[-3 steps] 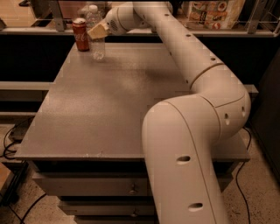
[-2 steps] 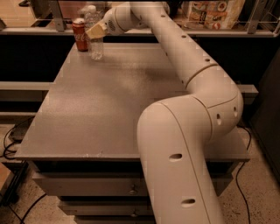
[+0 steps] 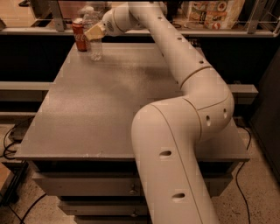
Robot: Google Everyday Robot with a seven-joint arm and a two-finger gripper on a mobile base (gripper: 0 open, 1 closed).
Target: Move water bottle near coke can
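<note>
1. Nearest the camera, the robot's cream-coloured arm (image 3: pixel 175 166) rises at the near right corner of the grey table (image 3: pixel 87 109) and fills the lower right of the view.
2. Under the table's near edge sits a row of drawer fronts (image 3: pixel 83 183), and dark cables (image 3: pixel 8 144) lie on the floor off its left side.
3. Over the table's right side the arm bends at a bulky elbow, then stretches diagonally across the top toward the far left corner.
4. At that far left corner, the gripper (image 3: pixel 93 33) is opening around the upper body of the water bottle (image 3: pixel 96 47), with one tan finger (image 3: pixel 95 30) lying across the side of the bottle that faces the camera.
5. The water bottle stands upright on the table top, its white cap showing above the gripper.
6. The coke can (image 3: pixel 79 29) stands upright just beside the bottle, to its left and a little nearer the table's far edge. Whether the two touch cannot be told.
7. Beyond the table's far edge, a rail runs across the view, with printed packages (image 3: pixel 214 8) behind it at the right.
</note>
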